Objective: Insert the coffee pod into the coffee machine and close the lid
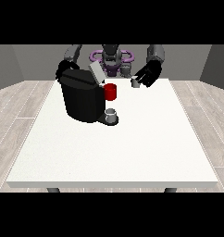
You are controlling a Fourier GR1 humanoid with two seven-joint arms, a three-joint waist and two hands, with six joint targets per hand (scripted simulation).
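A black coffee machine point(81, 99) stands on the left half of the white table point(132, 148). Its grey lid point(96, 72) is tilted up and open. A red part point(111, 91) shows at the machine's front, and a small grey cup point(111, 115) sits on the base below it. The small grey coffee pod point(136, 83) is right of the machine, above the table's far edge, held at the fingertips of the hand at the view's right point(149, 74). The hand at the view's left point(66, 67) is behind the machine's top left corner, partly hidden.
The robot's body point(112, 58) stands behind the table's far edge. The table's near half is bare white surface, with a wood floor point(21, 106) around it.
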